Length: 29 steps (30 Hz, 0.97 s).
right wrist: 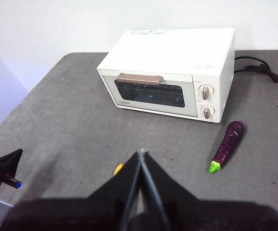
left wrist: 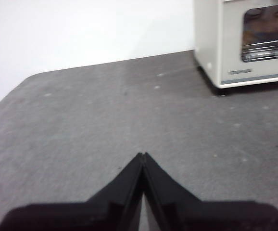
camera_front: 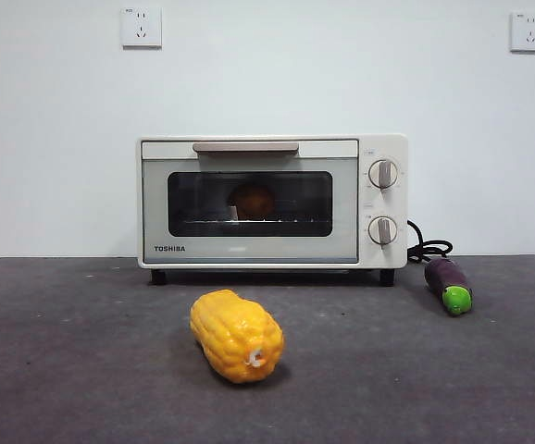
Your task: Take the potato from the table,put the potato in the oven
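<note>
Front view shows us the dark grey table [camera_front: 64, 370] running back to a white wall [camera_front: 55, 139], which carries two sockets [camera_front: 141, 27]. At the back of the table stands the cream oven [camera_front: 249, 250], its door shut under a bar handle [camera_front: 245, 146], with two knobs [camera_front: 382, 173] at the right. Through the dark glass we make out the potato [camera_front: 254, 202], a round brownish lump on the wire rack inside.

Neither arm enters this view. From the wrist views we see both hanging above the table, well back from the oven. The left tool [left wrist: 142, 156] has its jaws pressed together over bare table, the oven off to one side. The right tool [right wrist: 141, 153] is likewise closed and holds nothing; it looks down on the oven from higher up.

Nearer us, in front of the oven, a bumpy yellow corn cob [camera_front: 237, 335] lies alone. A purple eggplant [camera_front: 448, 282] with a green tip lies right of the oven, beside its black cord [camera_front: 427, 248].
</note>
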### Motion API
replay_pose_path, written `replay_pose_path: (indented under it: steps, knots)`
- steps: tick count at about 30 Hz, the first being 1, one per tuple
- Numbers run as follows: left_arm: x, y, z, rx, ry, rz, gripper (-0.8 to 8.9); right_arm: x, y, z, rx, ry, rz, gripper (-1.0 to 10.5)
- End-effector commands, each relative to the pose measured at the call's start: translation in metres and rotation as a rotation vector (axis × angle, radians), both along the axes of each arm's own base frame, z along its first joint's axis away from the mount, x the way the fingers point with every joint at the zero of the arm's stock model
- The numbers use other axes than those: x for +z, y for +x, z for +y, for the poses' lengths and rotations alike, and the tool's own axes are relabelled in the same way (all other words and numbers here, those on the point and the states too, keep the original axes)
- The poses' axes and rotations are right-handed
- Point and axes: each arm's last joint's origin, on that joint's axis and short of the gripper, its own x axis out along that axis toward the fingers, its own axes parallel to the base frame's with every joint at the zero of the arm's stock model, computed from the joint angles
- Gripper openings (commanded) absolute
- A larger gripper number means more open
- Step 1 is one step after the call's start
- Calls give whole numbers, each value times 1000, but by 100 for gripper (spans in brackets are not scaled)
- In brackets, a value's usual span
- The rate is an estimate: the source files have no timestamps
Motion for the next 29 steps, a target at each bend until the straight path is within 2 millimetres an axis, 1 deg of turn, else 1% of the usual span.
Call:
replay_pose_path:
  steps: [1,6,11,29]
  knots:
    - [-5,0,1,34,-3,19,-4,-2,0,0,-5,-18,13,2]
    - [-5,0,1,17,-10,19,-4,-2,0,0,-5,-18,13,2]
    - [-4,0,0,27,-85,11,-4,-2,0,0,-5,-18,13,2]
    - [-5,0,0,26,-83,14,-4,-2,0,-1,-5,-17,13,2]
